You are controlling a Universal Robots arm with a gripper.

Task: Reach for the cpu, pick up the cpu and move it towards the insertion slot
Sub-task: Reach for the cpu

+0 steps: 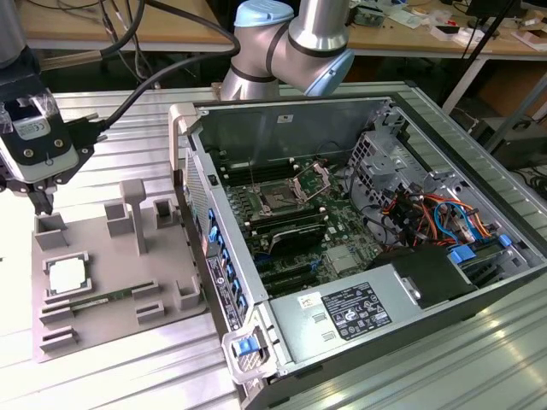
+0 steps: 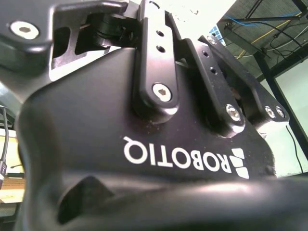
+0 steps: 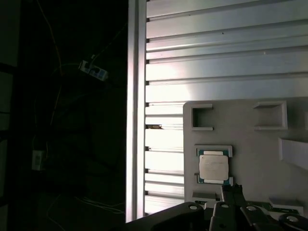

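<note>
Hovering over the back corner of the grey fixture plate (image 1: pixel 111 256), the pincer (image 1: pixel 39 201) pointed straight down, not touching anything; it was fully shut. The cpu (image 1: pixel 67 275) lay flat in its pocket on that plate, near the pincer, lower and toward the camera in the exterior view, slightly to that view's right. Square chip, so no long axis, edges parallel to the plate's edges. The insertion slot (image 1: pixel 278 199) sat well apart, to the exterior view's right, inside the open computer case (image 1: pixel 282 128) on the same slatted surface (image 1: pixel 128 376).
</note>
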